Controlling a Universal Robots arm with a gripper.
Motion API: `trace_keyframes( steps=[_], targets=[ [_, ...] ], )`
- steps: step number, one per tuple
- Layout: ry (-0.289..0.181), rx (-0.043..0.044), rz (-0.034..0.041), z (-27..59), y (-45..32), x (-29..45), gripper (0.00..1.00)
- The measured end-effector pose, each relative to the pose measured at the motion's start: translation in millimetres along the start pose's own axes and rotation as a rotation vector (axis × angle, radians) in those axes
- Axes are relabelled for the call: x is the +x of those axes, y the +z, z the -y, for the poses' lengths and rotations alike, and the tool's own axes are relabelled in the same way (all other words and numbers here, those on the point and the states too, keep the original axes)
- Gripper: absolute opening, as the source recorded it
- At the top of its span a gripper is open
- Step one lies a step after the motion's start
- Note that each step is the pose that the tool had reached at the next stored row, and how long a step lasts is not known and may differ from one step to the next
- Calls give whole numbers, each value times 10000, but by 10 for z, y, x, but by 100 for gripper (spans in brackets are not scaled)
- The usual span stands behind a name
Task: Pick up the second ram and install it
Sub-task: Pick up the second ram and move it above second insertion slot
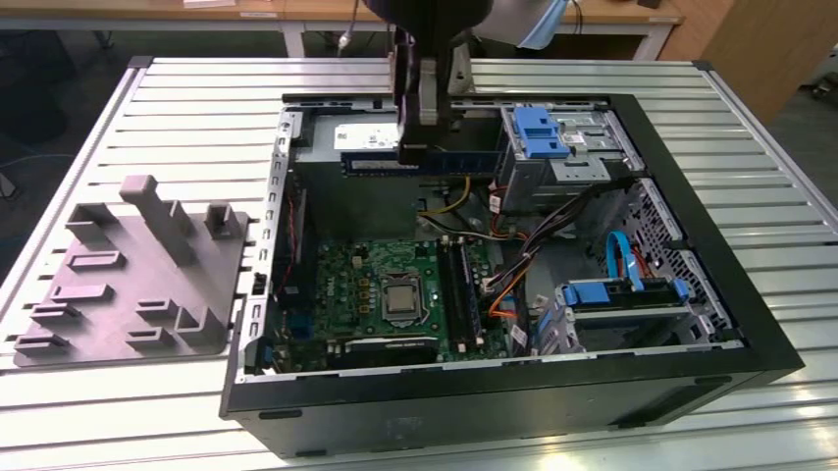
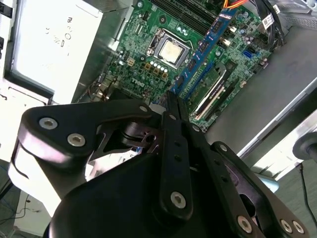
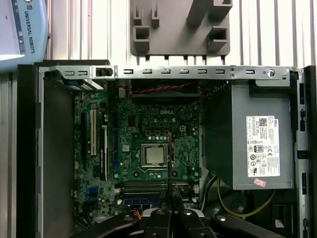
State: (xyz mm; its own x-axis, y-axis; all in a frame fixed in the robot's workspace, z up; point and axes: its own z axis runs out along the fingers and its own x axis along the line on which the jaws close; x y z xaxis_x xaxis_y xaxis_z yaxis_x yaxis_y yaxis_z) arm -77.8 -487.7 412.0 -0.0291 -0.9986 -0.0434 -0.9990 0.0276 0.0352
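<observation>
I have the black two-finger gripper (image 1: 414, 149) hanging from above over the open black tower computer case (image 1: 681, 324). Its fingers (image 2: 174, 148) are pressed together on the second ram (image 1: 465, 161), a long, thin, dark-blue memory stick. In the exterior view the stick lies level and is pinched near its middle, with one free end jutting out from each side of the fingers. It sits in no slot and is held clear of the board.

In the first wrist view I see the second ram (image 3: 171, 163) edge-on, as a narrow dark blade running straight out from between the fingertips of the gripper (image 3: 172, 201).

Beneath the fingers lies the green motherboard (image 1: 353, 285). Its square silver processor (image 3: 152, 155) shows just beside the line of the blade. In the second wrist view, past the tips of the gripper (image 2: 171, 111), I can make out the long blue memory stick it holds. Next to it an expansion card (image 2: 213, 91) appears to be seated already.

To one side of the fingers is the grey metal power supply box (image 3: 252, 134) with its white label. A blue plastic drive bracket (image 1: 537, 132) stands near the end of the stick that points to the exterior view's right.

Well away from the fingers, outside the case toward the exterior view's left, the grey plastic block with slots and upright posts (image 1: 131, 275) rests on the slatted metal table (image 1: 196, 98).
</observation>
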Motion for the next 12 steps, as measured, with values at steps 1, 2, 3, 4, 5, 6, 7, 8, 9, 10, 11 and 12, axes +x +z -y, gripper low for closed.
trace_keyframes(
  steps=[1, 2, 3, 4, 5, 6, 7, 8, 9, 10, 11, 12],
  targets=[
    [-1, 2, 1, 1, 18, 1, 12],
    [-1, 4, 3, 1, 36, 1, 12],
    [0, 6, 3, 2, 54, 2, 12],
    [0, 7, 4, 2, 73, 3, 12],
    [0, 9, 5, 3, 91, 4, 12],
    [-1, 12, 6, 4, 110, 5, 12],
    [-1, 13, 7, 4, 127, 6, 12],
    [-1, 15, 7, 5, 145, 6, 12],
    [-1, 17, 9, 5, 163, 7, 12],
    [-1, 20, 10, 6, 181, 8, 12],
    [-1, 22, 12, 7, 198, 9, 12],
    [-2, 24, 14, 7, 215, 9, 12]
  ],
)
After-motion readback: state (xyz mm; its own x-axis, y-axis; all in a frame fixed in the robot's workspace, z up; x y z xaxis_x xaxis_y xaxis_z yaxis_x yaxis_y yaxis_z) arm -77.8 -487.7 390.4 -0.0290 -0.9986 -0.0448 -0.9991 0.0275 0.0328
